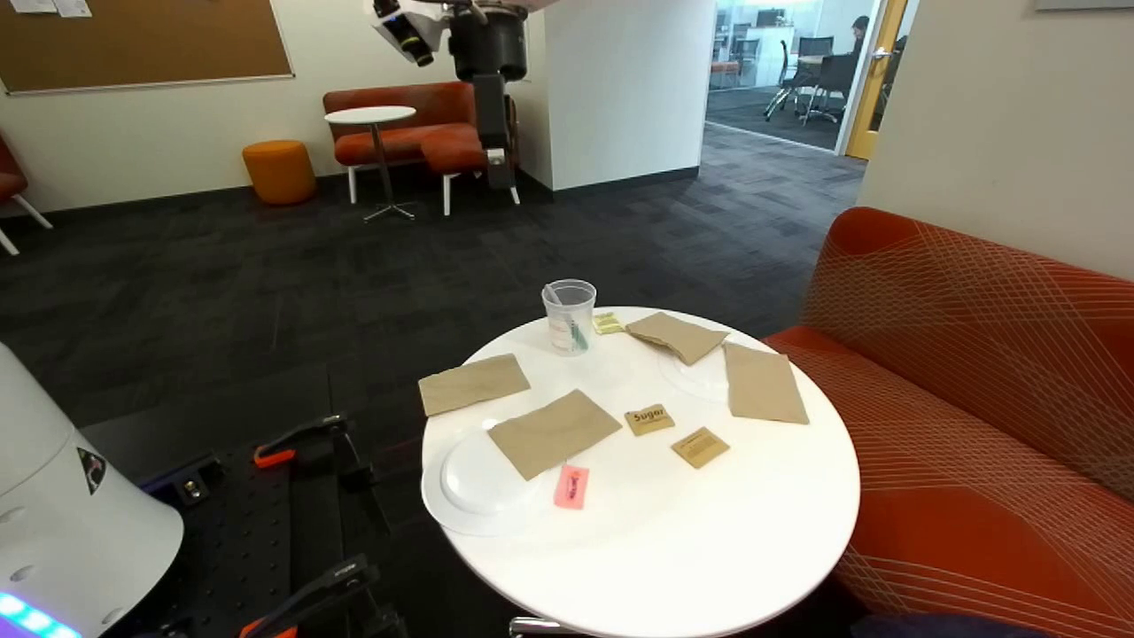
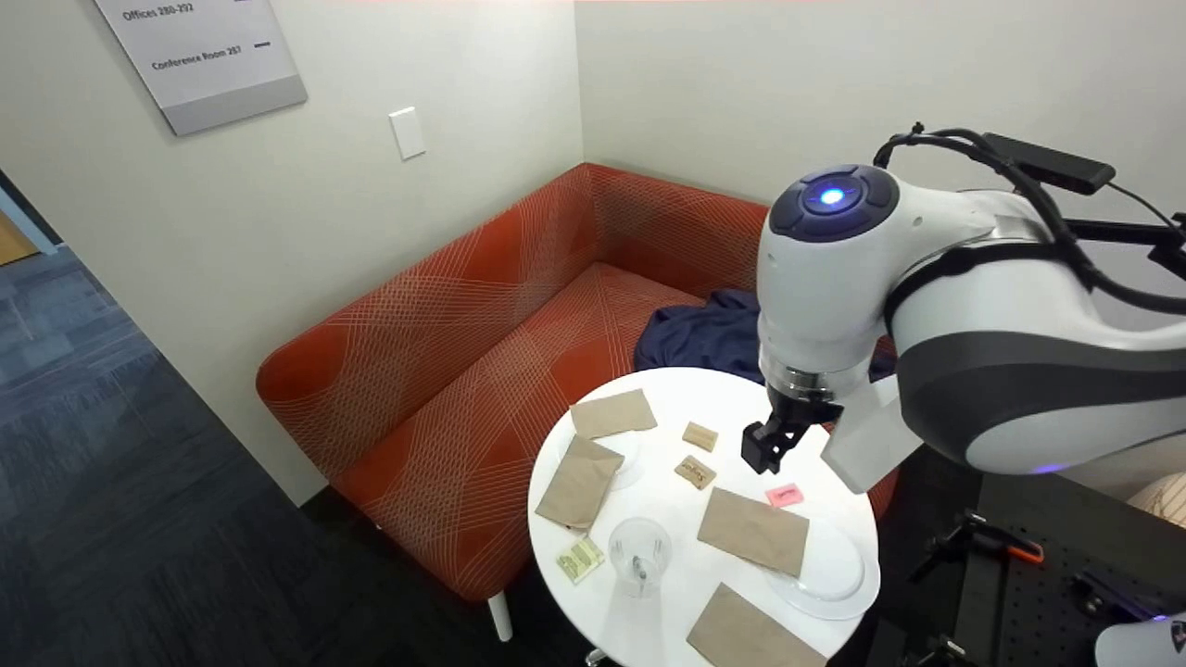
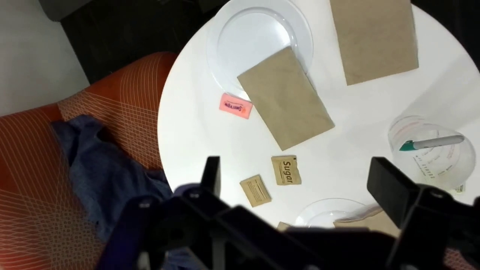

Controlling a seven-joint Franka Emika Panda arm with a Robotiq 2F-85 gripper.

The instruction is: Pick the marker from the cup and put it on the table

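Marker [image 3: 435, 143] leans in the clear cup [image 3: 442, 167] at right in the wrist view; the claw [image 3: 297, 178], spread wide and empty, partly hides one plate [image 3: 318, 214].

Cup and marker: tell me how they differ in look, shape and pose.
Look: the cup is see-through with printing on its side; the marker has a grey barrel and a green end.
Shape: the cup is wide and hollow, the marker long and thin.
Pose: the cup stands upright on the table; the marker leans inside it, green end down.
Shared: neither is held by the tool, which is open.
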